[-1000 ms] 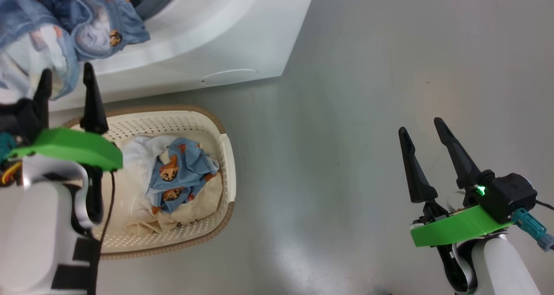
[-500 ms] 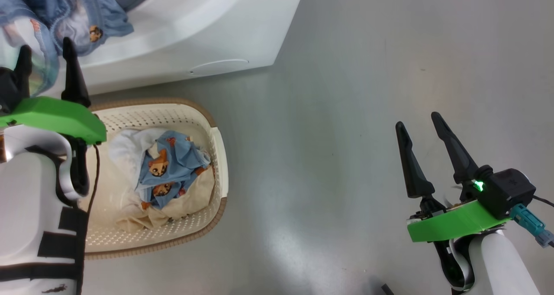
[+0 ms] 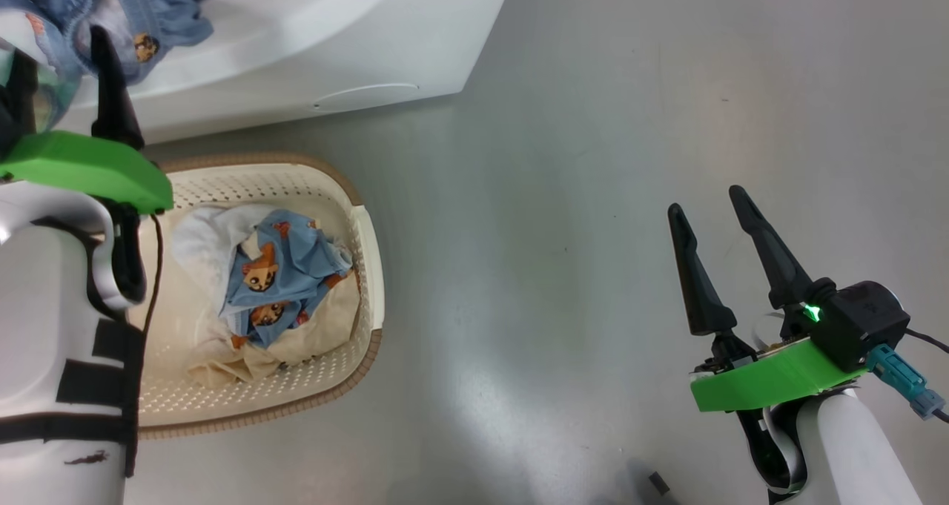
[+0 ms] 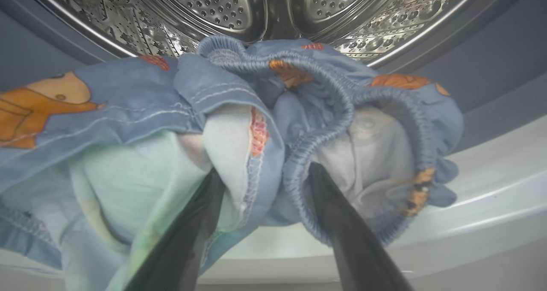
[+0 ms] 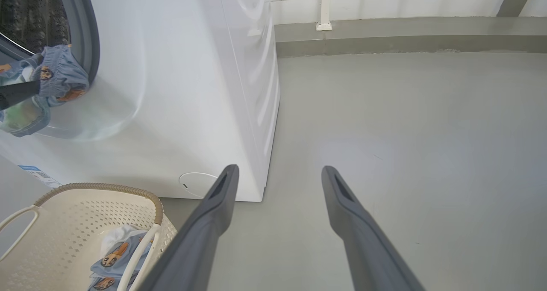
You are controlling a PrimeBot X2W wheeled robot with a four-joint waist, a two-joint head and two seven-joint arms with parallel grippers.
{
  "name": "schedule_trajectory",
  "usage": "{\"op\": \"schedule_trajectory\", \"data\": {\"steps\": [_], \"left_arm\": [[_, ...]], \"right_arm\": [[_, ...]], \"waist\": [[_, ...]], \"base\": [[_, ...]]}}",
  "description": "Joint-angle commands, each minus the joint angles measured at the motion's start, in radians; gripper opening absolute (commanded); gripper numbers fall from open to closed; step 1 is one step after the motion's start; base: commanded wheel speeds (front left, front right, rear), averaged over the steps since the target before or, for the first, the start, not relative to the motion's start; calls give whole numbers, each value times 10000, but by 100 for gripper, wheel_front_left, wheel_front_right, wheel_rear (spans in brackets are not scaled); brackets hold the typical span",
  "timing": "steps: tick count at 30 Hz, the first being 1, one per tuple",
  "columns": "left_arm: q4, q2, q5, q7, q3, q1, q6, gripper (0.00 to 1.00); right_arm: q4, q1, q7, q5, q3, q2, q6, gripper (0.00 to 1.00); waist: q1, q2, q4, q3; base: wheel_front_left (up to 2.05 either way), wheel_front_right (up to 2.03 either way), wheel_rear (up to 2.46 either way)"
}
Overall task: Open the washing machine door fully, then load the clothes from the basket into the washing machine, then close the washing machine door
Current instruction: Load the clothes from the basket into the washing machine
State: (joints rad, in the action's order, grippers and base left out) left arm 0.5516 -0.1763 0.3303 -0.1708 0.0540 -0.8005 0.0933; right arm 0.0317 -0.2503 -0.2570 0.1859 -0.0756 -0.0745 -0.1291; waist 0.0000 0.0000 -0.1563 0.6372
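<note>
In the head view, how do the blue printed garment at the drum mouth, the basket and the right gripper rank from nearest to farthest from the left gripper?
1. Blue printed garment: top left, touching the left gripper.
2. Basket: on the floor below it, slightly right.
3. Right gripper: lower right, far across the floor.

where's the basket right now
The basket sits at the head view's lower left, on the floor just in front of the washing machine, with clothes inside.
</note>
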Motion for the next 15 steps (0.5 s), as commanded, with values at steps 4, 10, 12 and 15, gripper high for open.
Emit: {"op": "schedule_trajectory", "data": {"steps": [4, 10, 12, 15], "left_arm": [[135, -418, 7, -169, -187, -315, 61, 83], [411, -460, -24, -331, -110, -520, 70, 0], [491, -466, -23, -378, -84, -565, 57, 0], [611, -495, -4, -432, -62, -638, 24, 0]], "right_arm": [[-263, -18, -48, -54, -235, -74, -16, 100], [-264, -26, -48, -51, -216, -69, -16, 100], [-256, -42, -48, -45, -227, -64, -16, 100], [-253, -50, -48, -41, -241, -58, -16, 100]], "waist": [[0, 0, -44, 71], [0, 0, -20, 142], [0, 0, -8, 151], [0, 0, 4, 147]], "base": [[0, 0, 0], [0, 0, 0], [0, 0, 0], [0, 0, 0]]}}
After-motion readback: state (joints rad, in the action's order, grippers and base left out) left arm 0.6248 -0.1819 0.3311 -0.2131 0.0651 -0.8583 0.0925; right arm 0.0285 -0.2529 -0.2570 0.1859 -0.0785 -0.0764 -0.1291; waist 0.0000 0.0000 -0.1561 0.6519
